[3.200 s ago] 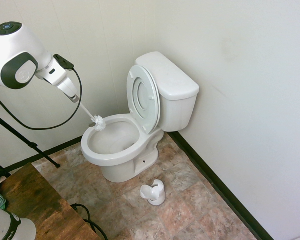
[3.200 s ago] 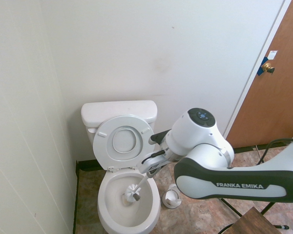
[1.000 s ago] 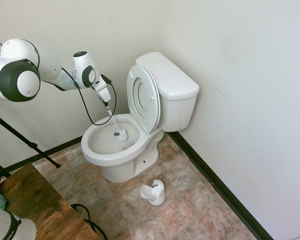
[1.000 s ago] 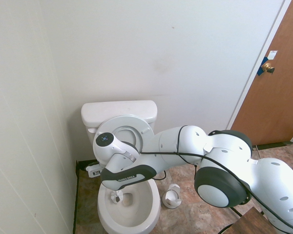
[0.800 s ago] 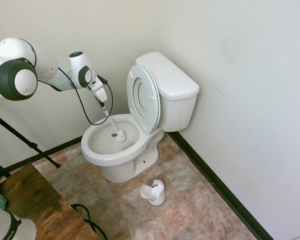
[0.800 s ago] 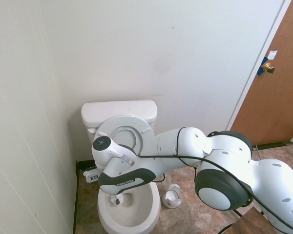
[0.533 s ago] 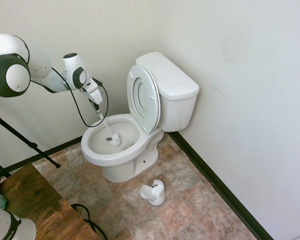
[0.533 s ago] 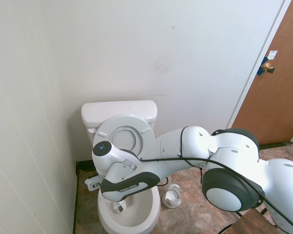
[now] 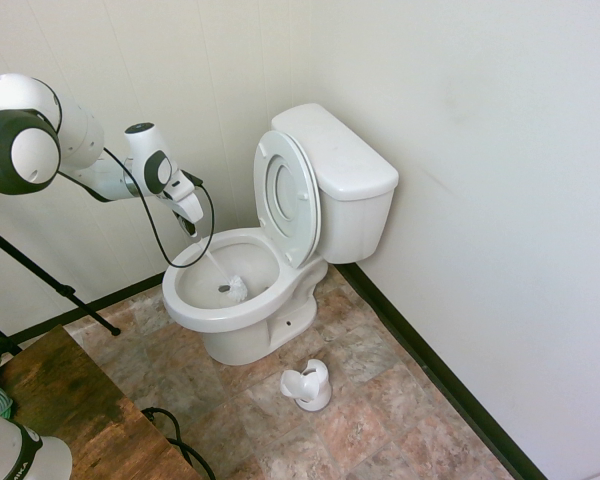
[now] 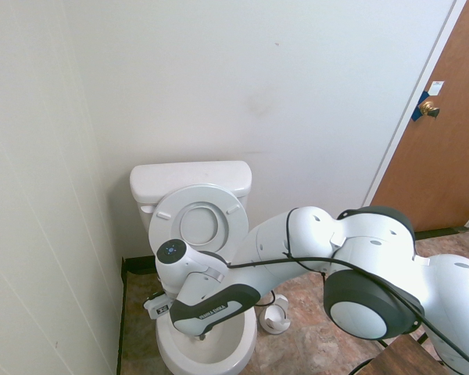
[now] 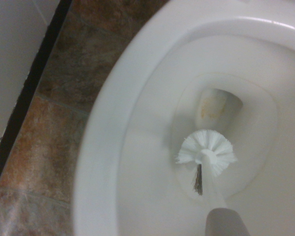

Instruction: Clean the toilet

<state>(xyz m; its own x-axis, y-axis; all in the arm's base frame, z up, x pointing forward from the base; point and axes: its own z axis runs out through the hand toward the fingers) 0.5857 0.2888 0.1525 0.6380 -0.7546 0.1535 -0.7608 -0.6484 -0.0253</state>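
Claw [image 9: 192, 226] pinching handle of toilet brush [image 9: 236, 290], fingers pressed on it. Below claw, bristle head down in bowl of toilet [image 9: 226, 318], near the stained drain throat [image 11: 217, 105]. Scrubbing step judged in hand. Next move calls for sweeping bristles round the bowl wall. Beyond claw, lid [image 9: 286, 195] upright against tank [image 9: 344, 180]

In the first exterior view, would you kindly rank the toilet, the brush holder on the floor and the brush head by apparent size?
1. The toilet, by far the largest.
2. The brush holder on the floor.
3. The brush head inside the bowl, smallest; it sits farther from the camera than the holder, which may shrink it slightly.
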